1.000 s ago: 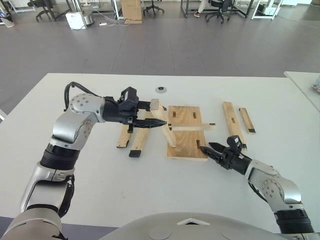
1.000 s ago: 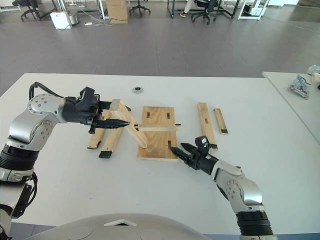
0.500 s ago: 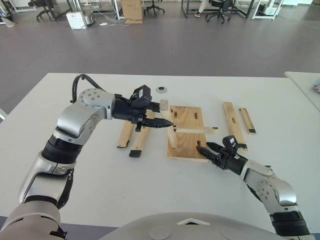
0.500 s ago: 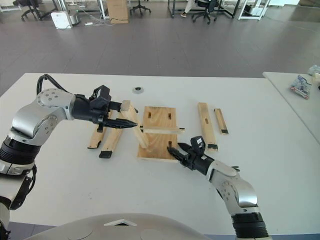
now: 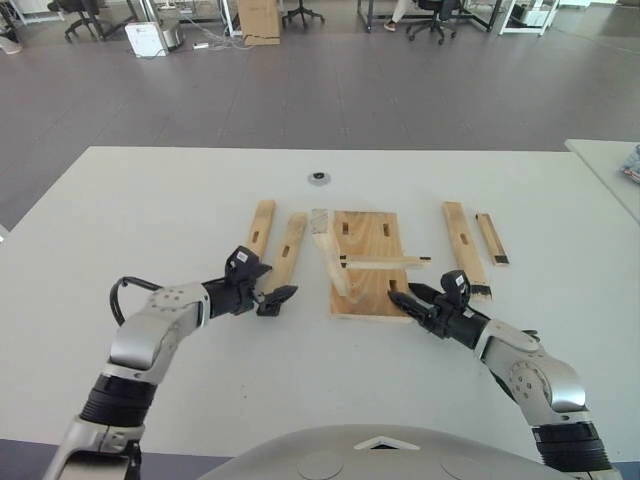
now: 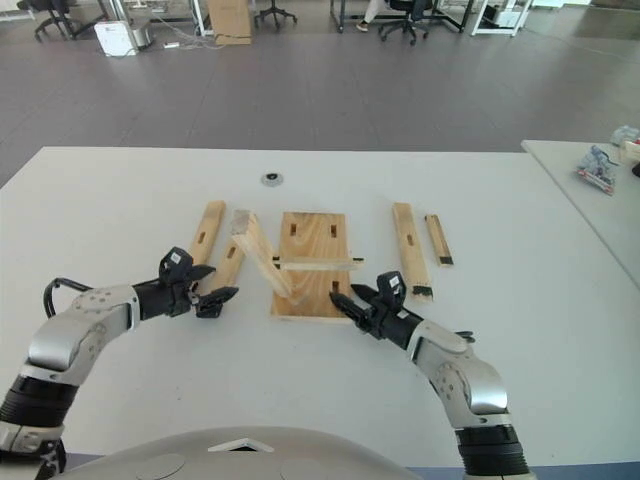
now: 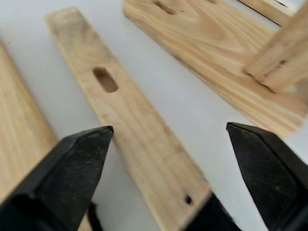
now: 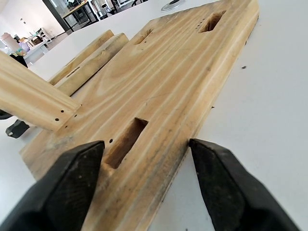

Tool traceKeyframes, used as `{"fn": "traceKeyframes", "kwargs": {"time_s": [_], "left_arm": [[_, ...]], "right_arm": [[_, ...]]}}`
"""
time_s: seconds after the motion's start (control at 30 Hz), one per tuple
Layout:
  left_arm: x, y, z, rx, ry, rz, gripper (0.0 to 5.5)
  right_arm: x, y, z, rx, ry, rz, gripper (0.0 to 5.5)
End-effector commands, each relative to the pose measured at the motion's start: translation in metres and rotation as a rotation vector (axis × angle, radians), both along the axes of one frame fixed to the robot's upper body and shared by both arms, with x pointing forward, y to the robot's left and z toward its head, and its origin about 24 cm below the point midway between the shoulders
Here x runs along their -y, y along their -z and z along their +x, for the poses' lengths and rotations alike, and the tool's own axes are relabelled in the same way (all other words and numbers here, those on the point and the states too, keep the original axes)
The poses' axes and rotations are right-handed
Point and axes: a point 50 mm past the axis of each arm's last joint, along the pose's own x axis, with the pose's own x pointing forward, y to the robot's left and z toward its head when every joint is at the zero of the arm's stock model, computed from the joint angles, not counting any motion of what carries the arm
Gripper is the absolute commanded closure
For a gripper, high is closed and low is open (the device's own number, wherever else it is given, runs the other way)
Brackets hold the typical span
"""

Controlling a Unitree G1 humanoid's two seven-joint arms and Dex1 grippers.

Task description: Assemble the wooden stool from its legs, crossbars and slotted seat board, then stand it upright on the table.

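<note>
The slotted seat board (image 5: 368, 232) lies flat at the table's middle. One leg (image 5: 328, 250) stands tilted from its left side, and a thin crossbar (image 5: 385, 262) runs from that leg across the board. Two more legs (image 5: 260, 228) (image 5: 291, 248) lie left of the board; two pieces (image 5: 458, 238) (image 5: 492, 240) lie to its right. My left gripper (image 5: 266, 296) is open low over the table, its fingers (image 7: 62, 178) either side of the near end of a lying leg (image 7: 139, 130). My right gripper (image 5: 405, 299) is open at the board's near right corner (image 8: 163, 86).
A small round object (image 5: 318, 178) sits on the table behind the parts. Another table's corner with some items (image 5: 632, 165) is at the far right. Bare tabletop (image 5: 150, 220) stretches to the left and along the near edge.
My left gripper has left the tilted leg and dropped back down to the near end of the lying legs. The tilted leg stays standing in the board. The right gripper has edged closer to the board.
</note>
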Motion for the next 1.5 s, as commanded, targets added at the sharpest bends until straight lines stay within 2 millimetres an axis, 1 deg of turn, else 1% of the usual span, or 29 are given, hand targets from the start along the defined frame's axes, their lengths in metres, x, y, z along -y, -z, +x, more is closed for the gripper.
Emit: {"fn": "traceKeyframes", "kwargs": {"time_s": [0.03, 0.1, 0.17, 0.23, 0.3, 0.37, 0.67, 0.77, 0.87, 0.93, 0.97, 1.0, 1.07, 1.13, 1.17, 1.2, 1.27, 1.3, 1.33, 1.37, 1.43, 1.47, 1.5], "left_arm": [[0.005, 0.011, -0.005, 0.042, -0.134, 0.051, 1.14], [0.004, 0.016, -0.007, 0.053, -0.167, 0.084, 1.14], [0.002, 0.023, -0.012, 0.048, -0.163, 0.129, 1.14], [-0.003, 0.034, -0.019, 0.033, -0.101, 0.220, 1.14], [-0.011, 0.046, -0.027, -0.007, -0.062, 0.262, 1.53], [-0.018, 0.052, -0.029, -0.027, -0.068, 0.261, 1.78], [-0.018, 0.051, -0.021, 0.015, -0.056, 0.264, 3.25], [-0.021, 0.049, -0.015, 0.028, -0.071, 0.269, 3.38], [-0.023, 0.039, -0.003, 0.063, -0.105, 0.240, 3.39], [-0.022, 0.022, 0.012, 0.107, -0.153, 0.150, 3.40], [-0.019, 0.005, 0.025, 0.140, -0.159, 0.048, 3.41], [-0.019, -0.014, 0.039, 0.181, -0.148, -0.020, 3.41], [-0.029, -0.068, 0.072, 0.308, -0.128, -0.137, 3.41], [-0.033, -0.110, 0.089, 0.390, -0.086, -0.206, 3.42], [-0.033, -0.127, 0.093, 0.406, -0.046, -0.224, 3.42], [-0.033, -0.140, 0.095, 0.416, -0.020, -0.245, 3.42], [-0.032, -0.175, 0.096, 0.468, 0.065, -0.344, 3.42], [-0.029, -0.189, 0.094, 0.483, 0.130, -0.397, 3.42], [-0.025, -0.203, 0.090, 0.499, 0.206, -0.453, 3.42], [-0.020, -0.214, 0.086, 0.508, 0.275, -0.496, 3.42], [-0.006, -0.232, 0.074, 0.500, 0.424, -0.579, 3.42], [0.002, -0.238, 0.066, 0.478, 0.507, -0.611, 3.42], [0.010, -0.241, 0.059, 0.450, 0.585, -0.633, 3.42]], "right_arm": [[-0.002, 0.008, -0.003, -0.054, 0.001, -0.019, 2.20], [-0.002, 0.008, -0.003, -0.055, 0.002, -0.019, 2.20], [-0.003, 0.007, -0.004, -0.054, 0.003, -0.018, 2.20], [-0.003, 0.007, -0.004, -0.050, 0.007, -0.017, 2.20], [-0.003, 0.007, -0.003, -0.045, 0.013, -0.019, 2.20], [-0.004, 0.006, -0.002, -0.042, 0.017, -0.020, 2.20], [-0.004, 0.006, 0.001, -0.041, 0.029, -0.011, 2.20], [-0.004, 0.006, 0.003, -0.037, 0.032, -0.013, 2.20], [-0.003, 0.006, 0.005, -0.035, 0.039, -0.013, 2.20], [0.000, 0.005, 0.007, -0.031, 0.052, -0.014, 2.20], [0.004, 0.004, 0.009, -0.028, 0.074, -0.010, 2.20], [0.009, 0.001, 0.012, -0.022, 0.096, -0.007, 2.20], [0.026, -0.009, 0.023, 0.008, 0.141, -0.010, 2.20], [0.043, -0.019, 0.030, 0.031, 0.145, -0.035, 2.20], [0.052, -0.026, 0.031, 0.039, 0.113, -0.046, 2.20], [0.059, -0.033, 0.031, 0.048, 0.086, -0.055, 2.20], [0.082, -0.066, 0.041, 0.120, 0.055, -0.057, 1.83], [0.091, -0.086, 0.048, 0.176, 0.053, -0.040, 1.58], [0.096, -0.114, 0.059, 0.258, 0.058, 0.003, 1.42], [0.097, -0.138, 0.066, 0.328, 0.048, 0.060, 1.24], [0.082, -0.190, 0.074, 0.478, -0.026, 0.245, 1.09], [0.070, -0.210, 0.073, 0.528, -0.093, 0.329, 1.09], [0.057, -0.225, 0.071, 0.557, -0.159, 0.409, 1.09]]}}
